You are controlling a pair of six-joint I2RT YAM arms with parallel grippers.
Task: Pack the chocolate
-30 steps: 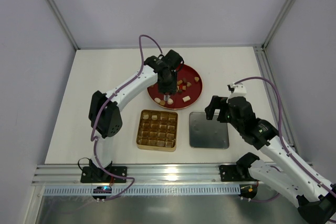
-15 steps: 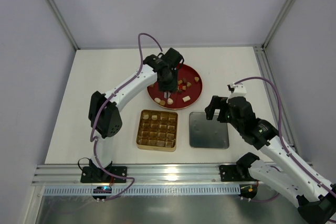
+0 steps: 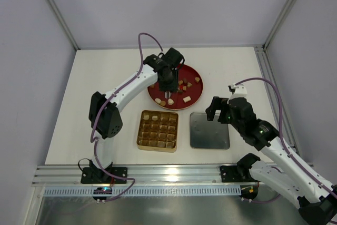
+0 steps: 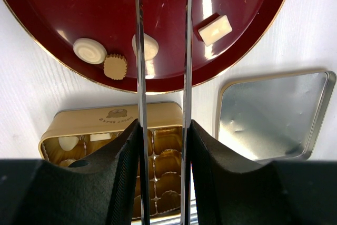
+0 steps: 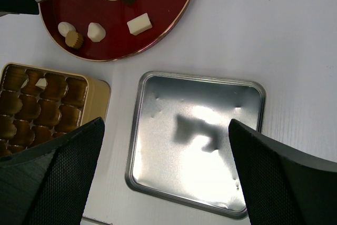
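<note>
From above, the left gripper (image 3: 168, 92) is hanging over the red plate (image 3: 197, 96). Against the picture a second earlier, it is sitting in the same spot over the plate. The right gripper (image 3: 218, 110) is parked where it was, by the far edge of the silver lid (image 3: 209, 130). The chocolate (image 3: 186, 98) is mostly lying on the plate, none of it looking displaced. Only a couple of pale pieces are showing in the far left corner of the gold box (image 3: 138, 130) (so packing is barely getting going, I judge).

In the left wrist view, the long thin jaws are running parallel with a narrow gap. Their tips are leaving the top edge, so I cannot tell whether they are pinching a piece. A cream disc (image 4: 89, 50) and a tan fluted cup (image 4: 115, 66) are lying just beside each other near the plate's rim.

In the right wrist view, the jaws are standing wide and released, gripping nothing, with the lid below.
</note>
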